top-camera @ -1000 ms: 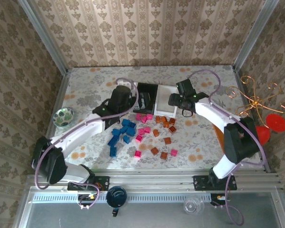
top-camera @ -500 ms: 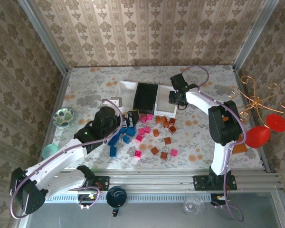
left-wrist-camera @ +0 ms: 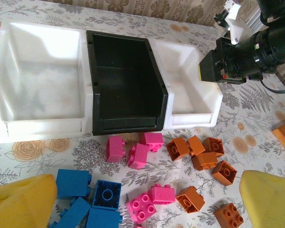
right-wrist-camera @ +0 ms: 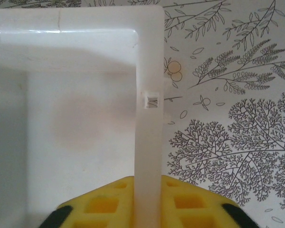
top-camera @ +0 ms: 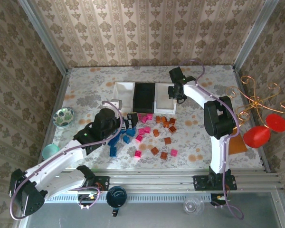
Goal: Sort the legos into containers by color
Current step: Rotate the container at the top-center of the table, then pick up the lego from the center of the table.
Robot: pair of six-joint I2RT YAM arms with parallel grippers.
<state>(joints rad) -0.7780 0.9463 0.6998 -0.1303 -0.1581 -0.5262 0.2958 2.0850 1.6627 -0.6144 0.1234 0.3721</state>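
Surface: a table [top-camera: 85,88] under a pale cloth printed with grey foliage and small orange blossoms. A metal rail [top-camera: 152,180] runs along its near edge.
Room: walls [top-camera: 147,33] papered in beige damask stripes close in the far, left and right sides. Aluminium posts [top-camera: 42,35] rise at the far corners.
Containers: three trays stand in a touching row near the middle of the far edge. They are the left white tray [left-wrist-camera: 38,128], the black tray [left-wrist-camera: 126,124] and the right white tray [left-wrist-camera: 190,118].
Legos: loose on the cloth, just in front of the trays. The blue bricks [left-wrist-camera: 104,194] lie toward the left, the pink bricks [left-wrist-camera: 137,154] in the middle and the orange-brown bricks [left-wrist-camera: 197,152] toward the right. A few pink and orange-brown ones are scattered closer to the near edge.
Left gripper [top-camera: 130,119]: hangs over the blue and pink bricks. Its yellow fingers [left-wrist-camera: 19,202] are spread wide and hold nothing.
Right gripper [right-wrist-camera: 147,199]: at the right-hand wall of the right white tray. Its yellow pads [right-wrist-camera: 104,204] are pressed together from either side of that wall, pinching it.
Left edge: a round green patterned bowl [top-camera: 63,117], with a teal cup [top-camera: 50,151] closer to the near corner.
Right edge: a flat orange-brown board [top-camera: 237,142], partly hidden by the right arm. Beyond it are a copper wire ornament [top-camera: 251,95] and red shapes [top-camera: 257,136].
Below the rail: a dark cup [top-camera: 116,195] and a clear glass [top-camera: 194,205].
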